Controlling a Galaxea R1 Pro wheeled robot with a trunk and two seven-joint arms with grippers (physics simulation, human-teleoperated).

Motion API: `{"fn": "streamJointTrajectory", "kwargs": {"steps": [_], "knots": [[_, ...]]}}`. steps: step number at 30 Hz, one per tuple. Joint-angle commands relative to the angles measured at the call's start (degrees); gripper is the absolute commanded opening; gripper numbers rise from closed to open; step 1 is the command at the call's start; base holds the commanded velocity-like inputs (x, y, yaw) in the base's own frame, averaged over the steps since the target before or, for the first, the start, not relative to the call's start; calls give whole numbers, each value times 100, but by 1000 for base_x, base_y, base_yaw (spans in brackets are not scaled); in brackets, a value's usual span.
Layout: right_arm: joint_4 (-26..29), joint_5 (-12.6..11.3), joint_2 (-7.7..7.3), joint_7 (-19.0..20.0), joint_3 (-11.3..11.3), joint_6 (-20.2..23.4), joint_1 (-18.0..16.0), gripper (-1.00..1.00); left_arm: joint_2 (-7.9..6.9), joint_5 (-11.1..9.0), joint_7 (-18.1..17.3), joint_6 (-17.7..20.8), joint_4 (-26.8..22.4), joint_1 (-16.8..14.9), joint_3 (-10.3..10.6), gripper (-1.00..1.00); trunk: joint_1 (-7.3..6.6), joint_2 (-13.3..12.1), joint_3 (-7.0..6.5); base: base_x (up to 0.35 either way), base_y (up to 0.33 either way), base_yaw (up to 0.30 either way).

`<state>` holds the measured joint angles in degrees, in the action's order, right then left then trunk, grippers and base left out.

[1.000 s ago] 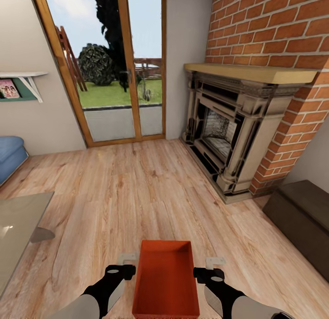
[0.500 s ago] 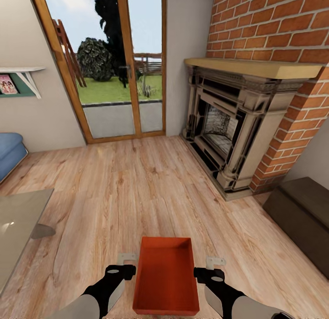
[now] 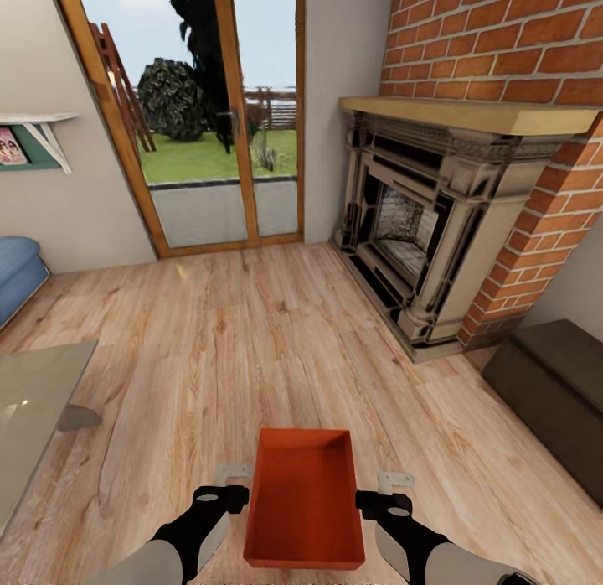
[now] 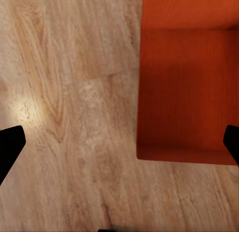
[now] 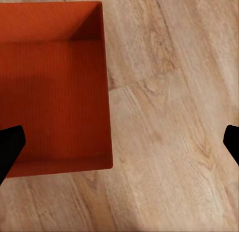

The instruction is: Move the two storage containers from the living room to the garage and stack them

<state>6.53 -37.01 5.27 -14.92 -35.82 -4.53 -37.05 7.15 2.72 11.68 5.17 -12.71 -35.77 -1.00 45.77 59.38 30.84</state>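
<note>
One orange-red open-top storage container [image 3: 305, 501] appears to rest on the living room's light wood-plank floor [image 3: 251, 342], empty, directly between my two arms. My left gripper [image 3: 228, 487] hovers just beside its left wall and my right gripper [image 3: 389, 491] just beside its right wall. In the left wrist view, the left gripper [image 4: 119, 144] is open, one fingertip over the container [image 4: 189, 92], the other over bare planks. The right gripper [image 5: 119, 144] is likewise open, straddling the wall of the container [image 5: 52, 87]. Neither grips it. The garage is out of view.
A brick fireplace [image 3: 419, 233] with a wooden mantel stands ahead on the right, with a dark low bench [image 3: 561, 384] nearer. A wood-framed glass door [image 3: 209, 132] faces the garden. A glass table [image 3: 33, 417] and a blue sofa [image 3: 17, 271] lie at the left.
The whole picture has shifted slightly: room, floor and container sit a little higher in the view, so the camera moved. Both grippers keep their place in the picture and stay open.
</note>
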Motion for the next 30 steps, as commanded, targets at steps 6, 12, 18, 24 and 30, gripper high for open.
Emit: {"fn": "streamJointTrajectory", "kwargs": {"steps": [6, 12, 18, 24, 30], "knots": [[-1, -61, 0, -19, -48, -21, -4, 100, 9, 51, -25, 37, -20, 0, 14, 100, 0, 4, 61, 0, 0, 0], [-2, -61, 0, -19, -48, -21, -4, 100, 11, 45, -25, 37, -21, 0, 15, 100, 0, 4, 116, 0, 0, 0], [-3, -61, 0, -19, -48, -21, -4, 100, 15, 27, -25, 63, -8, 0, 4, 100, 0, 4, 171, 0, 0, 0], [-3, -61, 0, -19, -50, -21, -4, 100, 8, 19, -25, 105, -3, 0, -1, 100, 0, 4, 227, 0, 0, 0], [-3, -67, 0, -19, -49, -21, -4, 100, 6, 18, -25, 107, -1, 0, -5, 100, 0, 4, 282, 0, 0, 0]]}}
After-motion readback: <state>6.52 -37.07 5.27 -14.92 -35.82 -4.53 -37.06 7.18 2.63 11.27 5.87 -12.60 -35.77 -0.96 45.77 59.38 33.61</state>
